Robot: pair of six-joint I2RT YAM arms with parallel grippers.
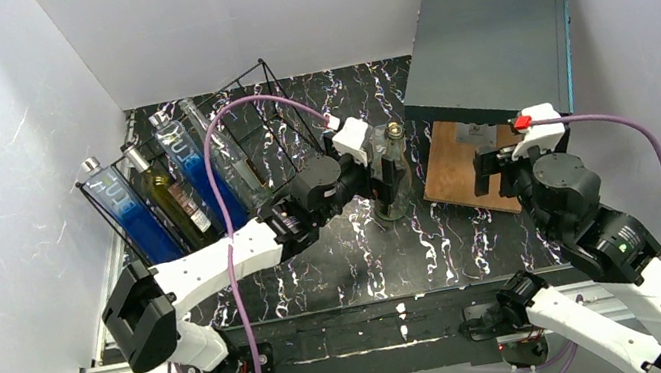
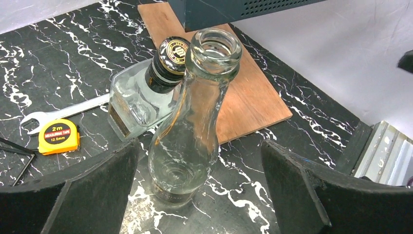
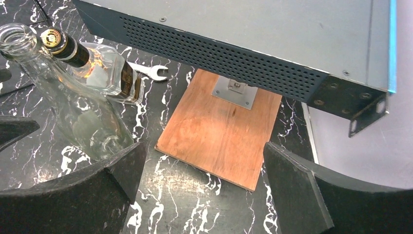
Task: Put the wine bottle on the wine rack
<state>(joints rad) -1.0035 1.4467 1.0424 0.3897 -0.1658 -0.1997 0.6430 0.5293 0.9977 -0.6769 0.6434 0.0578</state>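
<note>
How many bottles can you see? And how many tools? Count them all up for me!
Bottles: 6
Wrenches: 1
Tape measures: 1
Total: 8

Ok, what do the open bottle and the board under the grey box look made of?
Open bottle: most likely clear glass, glossy; the marbled tabletop shows through it. Board: wood, perhaps plywood, matte; reddish-brown with faint grain.
</note>
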